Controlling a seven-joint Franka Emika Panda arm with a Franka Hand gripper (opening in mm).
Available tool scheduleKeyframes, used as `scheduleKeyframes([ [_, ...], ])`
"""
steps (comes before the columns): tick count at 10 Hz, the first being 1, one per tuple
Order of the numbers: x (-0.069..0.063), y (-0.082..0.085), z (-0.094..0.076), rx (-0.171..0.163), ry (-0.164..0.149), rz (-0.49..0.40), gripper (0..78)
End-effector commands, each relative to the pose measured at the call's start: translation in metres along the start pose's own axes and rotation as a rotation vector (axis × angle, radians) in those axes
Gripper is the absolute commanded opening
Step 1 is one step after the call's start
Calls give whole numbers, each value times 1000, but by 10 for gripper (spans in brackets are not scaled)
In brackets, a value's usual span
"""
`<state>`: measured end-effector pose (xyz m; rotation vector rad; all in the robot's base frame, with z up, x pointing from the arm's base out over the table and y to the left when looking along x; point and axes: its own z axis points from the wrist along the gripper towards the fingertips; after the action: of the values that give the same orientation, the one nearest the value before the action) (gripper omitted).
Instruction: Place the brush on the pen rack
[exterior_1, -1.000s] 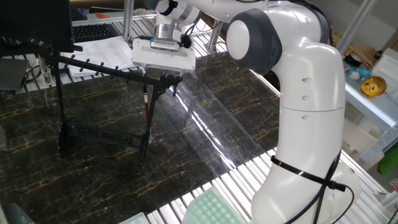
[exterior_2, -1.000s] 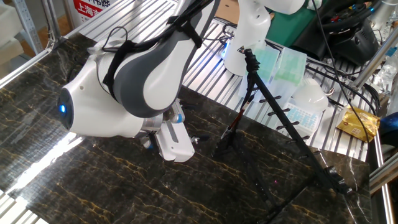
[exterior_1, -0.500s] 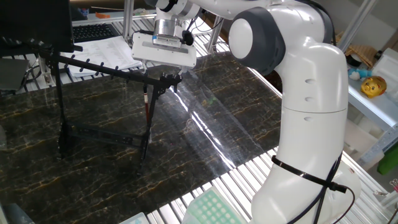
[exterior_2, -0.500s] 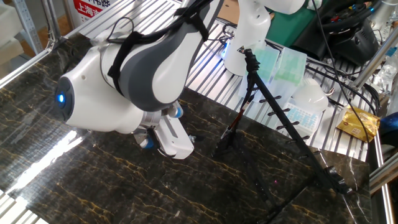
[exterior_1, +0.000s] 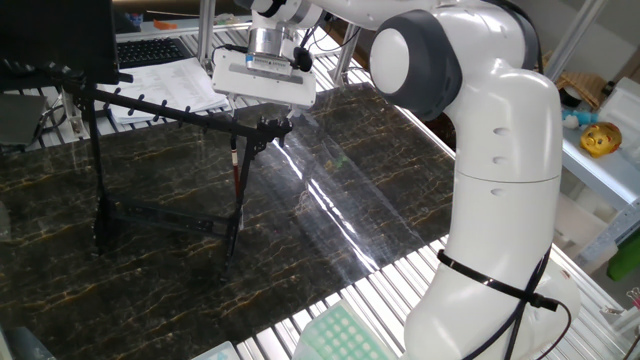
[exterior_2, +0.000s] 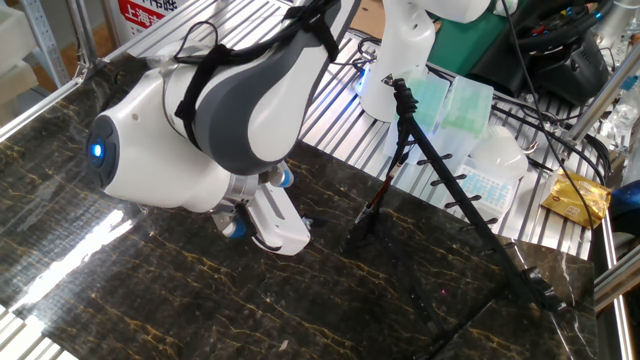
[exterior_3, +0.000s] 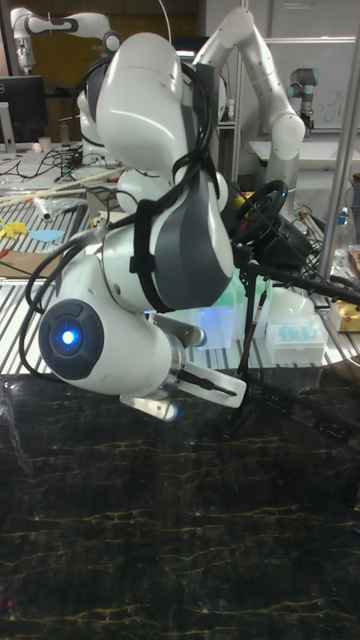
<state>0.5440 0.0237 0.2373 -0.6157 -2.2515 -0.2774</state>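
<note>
Brush (exterior_1: 237, 172) hangs upright on pen rack (exterior_1: 150, 108); hand (exterior_1: 268, 128) just beside it, fingers open.

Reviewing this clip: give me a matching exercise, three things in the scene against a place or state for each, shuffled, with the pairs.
Things:
1. brush
2. pen rack
3. gripper

Places or states:
A. stands on the dark marble table
B. hangs upright beside a rack leg
C. just beside the rack, at its end

Pairs: 1-B, 2-A, 3-C
</note>
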Motion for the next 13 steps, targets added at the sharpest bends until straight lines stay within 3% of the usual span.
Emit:
scheduleKeyframes([
  [1,1,0,-2,-3,-6,2,774],
  [4,1,0,-2,-3,-28,22,774],
  [5,1,0,-2,6,-62,7,774],
  [6,1,0,-2,15,-77,-9,774],
  [7,1,0,-2,0,-101,-42,774],
  [11,1,0,-2,-16,-99,-49,774],
  [13,14,9,-19,-18,-112,-39,774],
])
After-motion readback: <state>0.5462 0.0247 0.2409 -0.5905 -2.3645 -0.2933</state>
